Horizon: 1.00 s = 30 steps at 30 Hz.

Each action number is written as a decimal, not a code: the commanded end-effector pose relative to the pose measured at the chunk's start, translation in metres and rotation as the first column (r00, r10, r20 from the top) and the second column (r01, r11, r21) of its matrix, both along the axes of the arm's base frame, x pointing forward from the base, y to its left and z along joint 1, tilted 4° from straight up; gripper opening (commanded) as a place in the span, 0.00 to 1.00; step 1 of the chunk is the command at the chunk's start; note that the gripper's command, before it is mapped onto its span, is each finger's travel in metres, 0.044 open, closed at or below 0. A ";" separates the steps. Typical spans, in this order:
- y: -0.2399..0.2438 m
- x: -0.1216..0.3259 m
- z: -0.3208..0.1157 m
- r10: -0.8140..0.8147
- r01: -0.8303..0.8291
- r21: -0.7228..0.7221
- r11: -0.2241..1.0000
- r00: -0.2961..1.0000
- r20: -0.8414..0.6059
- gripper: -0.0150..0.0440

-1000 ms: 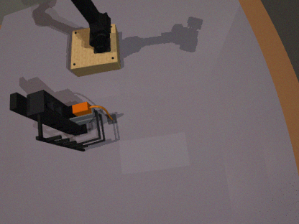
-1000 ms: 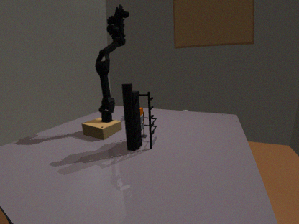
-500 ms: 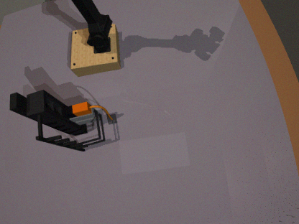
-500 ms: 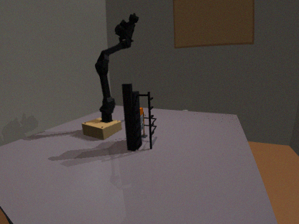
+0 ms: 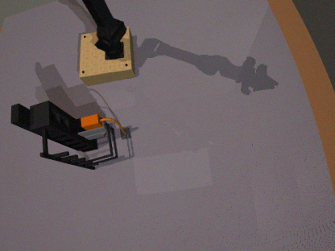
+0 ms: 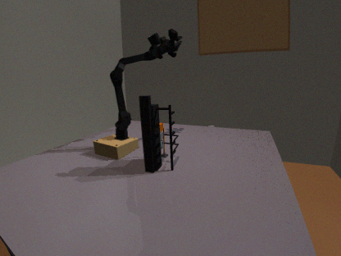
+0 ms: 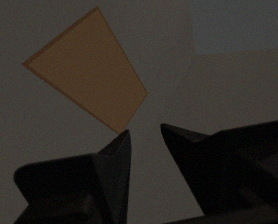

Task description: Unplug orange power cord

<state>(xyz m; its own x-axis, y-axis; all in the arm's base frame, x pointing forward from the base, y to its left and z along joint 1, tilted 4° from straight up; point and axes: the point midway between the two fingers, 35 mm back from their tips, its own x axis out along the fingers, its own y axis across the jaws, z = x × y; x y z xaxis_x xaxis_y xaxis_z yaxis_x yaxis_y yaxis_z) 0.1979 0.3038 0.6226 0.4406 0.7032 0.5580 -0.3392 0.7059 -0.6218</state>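
Nearest in the exterior view we see the grey table (image 6: 205,212), then the black strip (image 6: 149,134) standing upright on it w/ a thin black rack (image 6: 171,135) just beside. An orange plug (image 6: 161,126) peeks out between strip and rack; from the top view the plug (image 5: 91,121) sits against the strip (image 5: 48,119), so it looks plugged in, and its orange cord (image 5: 117,125) curves off toward the rack (image 5: 80,157). Behind that is the tan base (image 6: 115,146), w/ the arm (image 6: 120,89) rising from it. Our gripper (image 6: 174,41) is up high, well apart from plug, cord and strip, pointing at the far wall. Jaws are partly closed w/ a gap, holding nothing; the wrist view shows wall only between the fingers. Farthest is an orange board (image 6: 243,20) on the wall. No readable writing or labels anywhere.
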 end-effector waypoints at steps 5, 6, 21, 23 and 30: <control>-0.005 0.079 -0.081 -0.202 0.162 -0.298 0.941 0.973 -0.108 0.53; -0.007 0.084 -0.086 -0.216 0.169 -0.316 0.933 0.969 -0.117 0.53; -0.089 0.171 -0.246 -0.542 0.186 -0.813 0.552 0.821 -0.180 0.53; -0.110 0.176 -0.273 -0.582 0.141 -0.870 0.473 0.791 -0.188 0.53; -0.187 0.169 -0.357 -0.686 -0.107 -0.967 0.230 0.688 -0.239 0.53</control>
